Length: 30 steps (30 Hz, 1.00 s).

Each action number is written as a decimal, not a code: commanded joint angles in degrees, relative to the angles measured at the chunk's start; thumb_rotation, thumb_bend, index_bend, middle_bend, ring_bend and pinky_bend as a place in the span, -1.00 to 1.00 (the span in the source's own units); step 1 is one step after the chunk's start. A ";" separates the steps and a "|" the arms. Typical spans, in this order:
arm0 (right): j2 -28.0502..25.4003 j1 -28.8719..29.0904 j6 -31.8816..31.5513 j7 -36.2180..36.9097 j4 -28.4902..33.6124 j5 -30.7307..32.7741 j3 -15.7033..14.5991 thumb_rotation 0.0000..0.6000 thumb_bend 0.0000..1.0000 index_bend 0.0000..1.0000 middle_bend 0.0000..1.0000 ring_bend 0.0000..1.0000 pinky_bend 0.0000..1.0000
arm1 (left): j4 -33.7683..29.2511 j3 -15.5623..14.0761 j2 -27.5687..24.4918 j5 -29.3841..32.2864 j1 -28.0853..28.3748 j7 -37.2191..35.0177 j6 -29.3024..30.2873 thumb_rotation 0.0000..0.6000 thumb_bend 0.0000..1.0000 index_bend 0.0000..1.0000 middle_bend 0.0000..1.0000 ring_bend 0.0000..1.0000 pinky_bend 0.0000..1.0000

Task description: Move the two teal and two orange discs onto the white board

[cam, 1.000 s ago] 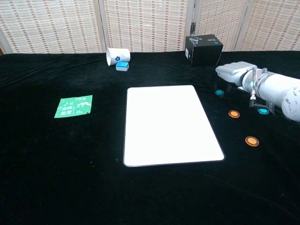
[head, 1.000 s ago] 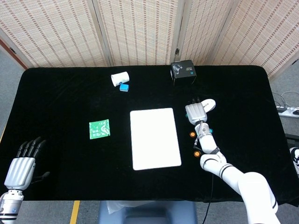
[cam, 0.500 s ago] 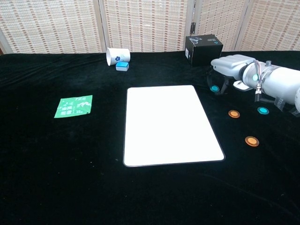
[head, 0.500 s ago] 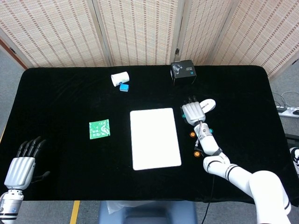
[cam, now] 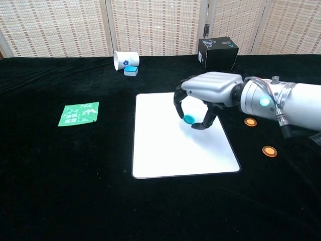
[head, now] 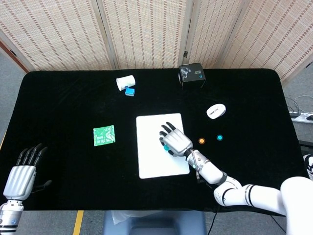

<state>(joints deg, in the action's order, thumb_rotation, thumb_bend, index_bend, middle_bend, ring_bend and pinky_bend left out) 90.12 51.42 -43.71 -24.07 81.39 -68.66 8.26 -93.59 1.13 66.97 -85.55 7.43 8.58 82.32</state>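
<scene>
My right hand (head: 175,141) (cam: 208,93) hovers above the white board (head: 149,147) (cam: 165,145) and pinches a teal disc (cam: 189,119) (head: 167,147) between thumb and fingers, just above the board's middle right. A second teal disc (head: 219,138) lies on the black cloth right of the board; the chest view hides it behind my arm. One orange disc (head: 201,141) (cam: 250,121) lies near the board's right edge, another orange disc (cam: 269,150) nearer the front. My left hand (head: 22,174) rests at the table's front left, fingers apart and holding nothing.
A black box (head: 191,74) (cam: 217,51) stands at the back. A tipped paper cup (head: 125,82) (cam: 125,59) and a small blue block (head: 129,91) (cam: 131,71) lie back left of the board. A green packet (head: 104,135) (cam: 78,113) lies left; a white mouse (head: 215,111) right.
My right hand picked the teal disc up from the cloth right of the board and carried it left, over the board. The left hand stayed still.
</scene>
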 commanded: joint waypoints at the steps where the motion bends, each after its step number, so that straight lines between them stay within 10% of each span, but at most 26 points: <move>1: 0.98 0.87 0.39 -1.61 0.94 -0.82 -1.17 1.00 -0.23 0.00 -0.51 -0.87 -1.00 | 0.19 -0.08 0.04 -0.02 -0.14 -0.21 0.11 1.00 -0.70 -0.89 -0.97 -0.92 -1.00; 7: 2.72 2.11 0.91 -4.37 0.52 -0.93 -2.23 1.00 -0.23 -0.17 -0.57 -0.90 -1.00 | 0.83 -0.22 0.05 0.16 -0.42 -0.98 0.14 1.00 -0.70 -0.89 -0.97 -0.92 -1.00; 14: 0.91 1.12 -1.72 -6.01 2.77 -1.29 -3.19 1.00 -0.23 -0.93 -0.69 -0.97 -1.00 | 1.68 -0.22 0.28 0.38 -0.54 -1.89 -0.04 1.00 -0.70 -0.89 -0.97 -0.92 -1.00; 30: -8.35 -10.09 -10.61 -1.07 -2.15 8.59 -2.95 1.00 -0.23 -0.44 -0.66 -0.92 -1.00 | 2.39 -0.17 0.81 -0.73 0.06 -2.84 -0.35 1.00 -0.70 -0.89 -0.97 -0.92 -1.00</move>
<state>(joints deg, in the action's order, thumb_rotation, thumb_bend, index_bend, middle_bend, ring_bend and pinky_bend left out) 82.18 42.34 -54.60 -26.26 80.53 -60.88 5.58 -91.20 0.96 67.78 -86.27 7.49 5.73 81.98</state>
